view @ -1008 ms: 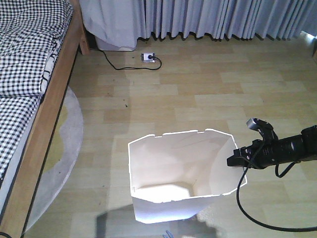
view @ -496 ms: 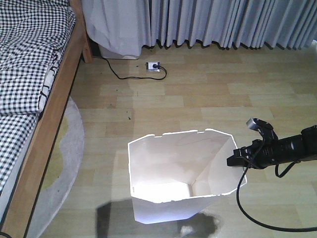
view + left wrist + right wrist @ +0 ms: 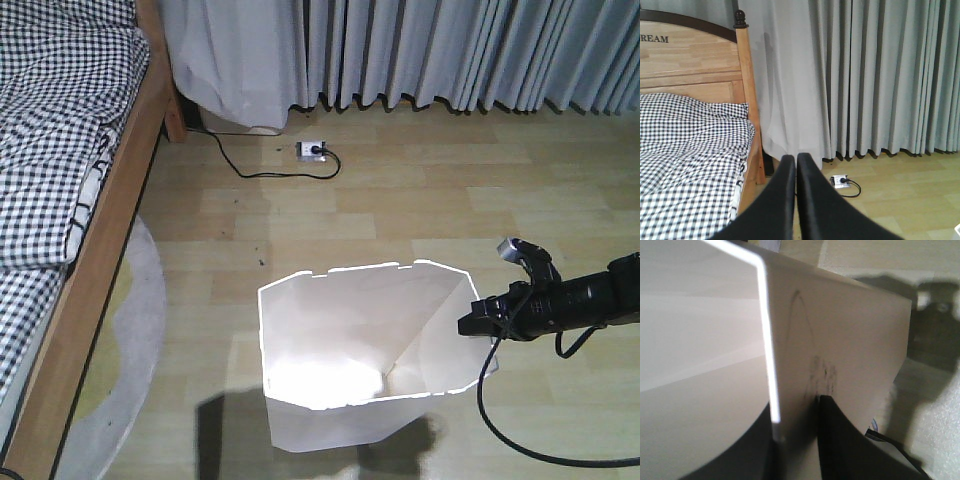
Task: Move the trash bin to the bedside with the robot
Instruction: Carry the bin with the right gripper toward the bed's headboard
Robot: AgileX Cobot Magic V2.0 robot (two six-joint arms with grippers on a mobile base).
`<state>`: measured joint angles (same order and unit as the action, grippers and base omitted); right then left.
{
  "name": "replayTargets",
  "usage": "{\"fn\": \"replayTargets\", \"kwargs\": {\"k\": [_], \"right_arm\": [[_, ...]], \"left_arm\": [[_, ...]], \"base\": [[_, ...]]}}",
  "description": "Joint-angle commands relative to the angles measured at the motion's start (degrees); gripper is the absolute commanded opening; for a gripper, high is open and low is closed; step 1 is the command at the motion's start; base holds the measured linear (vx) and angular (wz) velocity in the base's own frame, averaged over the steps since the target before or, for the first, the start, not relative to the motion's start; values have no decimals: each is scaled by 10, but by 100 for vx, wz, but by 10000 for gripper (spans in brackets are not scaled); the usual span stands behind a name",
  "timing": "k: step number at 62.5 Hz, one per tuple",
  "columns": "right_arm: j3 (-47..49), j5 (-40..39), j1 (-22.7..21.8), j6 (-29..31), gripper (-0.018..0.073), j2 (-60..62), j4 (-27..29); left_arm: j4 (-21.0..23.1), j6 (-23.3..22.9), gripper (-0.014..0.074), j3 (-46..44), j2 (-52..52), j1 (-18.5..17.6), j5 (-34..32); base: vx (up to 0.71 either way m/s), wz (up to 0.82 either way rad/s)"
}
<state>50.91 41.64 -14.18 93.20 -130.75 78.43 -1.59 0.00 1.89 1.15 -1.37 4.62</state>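
Right wrist-mounted view: right end effector (image 3: 795,412) pinches the largely cropped trash bin (image 3: 850,335).

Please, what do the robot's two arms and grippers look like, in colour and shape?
The right arm is slim, black and tube-like, with a small grey-capped block on top and a black cable looping below. The right gripper is small and black. The left gripper has two smooth black fingers tapering to rounded tips.

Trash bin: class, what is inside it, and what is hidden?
Inside the trash bin: bare cream walls and a lit base, no rubbish visible. The near wall hides the base's front edge. The right pincer grips the rim.
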Motion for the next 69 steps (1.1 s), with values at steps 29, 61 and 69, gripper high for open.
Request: {"fn": "replayTargets", "kwargs": {"k": [29,61,69], "right_arm": [[7,138,0,-2,-2,41,38],[7,138,0,-2,-2,41,38],[7,138,0,-2,-2,41,38]], "left_arm": [[6,-8,-6,7,4,-2,-42],[6,-8,-6,7,4,-2,-42],[6,-8,-6,7,4,-2,-42]], "base": [[20,-5],[22,-2],[22,7]]}}
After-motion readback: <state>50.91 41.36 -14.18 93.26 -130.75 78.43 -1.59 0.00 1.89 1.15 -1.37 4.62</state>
